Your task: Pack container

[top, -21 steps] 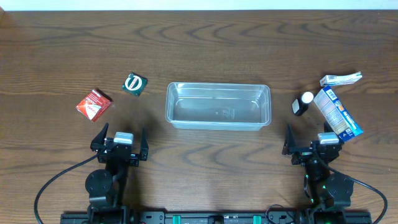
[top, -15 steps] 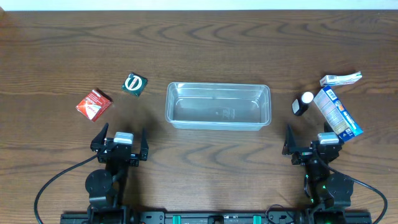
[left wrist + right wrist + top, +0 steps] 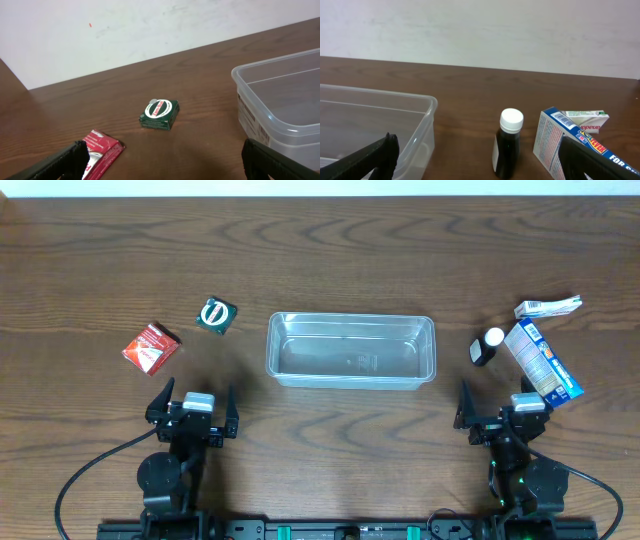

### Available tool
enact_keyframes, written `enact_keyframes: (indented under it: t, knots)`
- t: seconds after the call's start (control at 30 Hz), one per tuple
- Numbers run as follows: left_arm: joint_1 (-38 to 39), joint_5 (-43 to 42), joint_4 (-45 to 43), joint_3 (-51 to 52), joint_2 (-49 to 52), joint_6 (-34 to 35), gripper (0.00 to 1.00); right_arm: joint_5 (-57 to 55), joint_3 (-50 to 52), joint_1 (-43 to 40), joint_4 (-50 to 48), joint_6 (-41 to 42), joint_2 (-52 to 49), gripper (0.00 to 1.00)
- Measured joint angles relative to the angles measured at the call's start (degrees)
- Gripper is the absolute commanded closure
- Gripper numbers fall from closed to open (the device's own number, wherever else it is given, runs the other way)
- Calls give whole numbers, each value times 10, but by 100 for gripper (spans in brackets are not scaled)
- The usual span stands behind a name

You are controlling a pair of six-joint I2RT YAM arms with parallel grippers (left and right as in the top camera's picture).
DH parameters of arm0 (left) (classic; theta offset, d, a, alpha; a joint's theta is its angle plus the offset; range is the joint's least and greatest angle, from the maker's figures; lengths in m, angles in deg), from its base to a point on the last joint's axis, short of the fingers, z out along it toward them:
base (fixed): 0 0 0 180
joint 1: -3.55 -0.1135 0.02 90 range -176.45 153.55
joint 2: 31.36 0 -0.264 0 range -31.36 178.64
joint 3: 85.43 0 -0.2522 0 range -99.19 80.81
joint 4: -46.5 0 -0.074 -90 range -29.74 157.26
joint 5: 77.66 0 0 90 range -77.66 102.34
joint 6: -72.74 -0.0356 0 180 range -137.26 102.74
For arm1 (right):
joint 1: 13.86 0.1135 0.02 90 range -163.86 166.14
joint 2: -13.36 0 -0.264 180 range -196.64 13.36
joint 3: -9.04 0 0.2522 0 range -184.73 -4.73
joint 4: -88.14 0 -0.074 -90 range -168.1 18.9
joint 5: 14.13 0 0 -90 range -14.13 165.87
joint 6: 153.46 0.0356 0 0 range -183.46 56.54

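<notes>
Container (image 3: 350, 318) looks light, thin-walled, flexible, slick; its rolled rim seems the best pinch. Left hand (image 3: 195, 403) and right hand (image 3: 503, 409) gape wide, empty.

- This looks like a robot lab bench, not a home or a shop.
- Two small black arms, the left arm (image 3: 165, 470) and the right arm (image 3: 525, 475), stand at the near edge of a wood-grain table (image 3: 320, 240).
- A black cable (image 3: 75, 480) loops from the left one toward a rail (image 3: 320, 530) with green lights along the edge.
- Behind the table there is only a bare white wall (image 3: 480, 30), faintly scuffed.
- The goods lie spaced out like test props. A clear tub (image 3: 350, 350) sits mid-table, with a red packet (image 3: 151, 347) and a green tin (image 3: 216, 314) to one side. On the other are a bottle (image 3: 486, 346), a blue box (image 3: 543, 362) and a white box (image 3: 547, 307).
</notes>
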Motion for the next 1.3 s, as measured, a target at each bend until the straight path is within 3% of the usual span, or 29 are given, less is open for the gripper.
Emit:
enact_keyframes:
  t: [0.9, 1.3]
  knots:
    - [0, 0, 0, 0, 0, 0, 2, 0, 0, 0, 0, 0, 0, 1]
    - [0, 0, 0, 0, 0, 0, 2, 20, -2, 0, -3, 48, 0, 1]
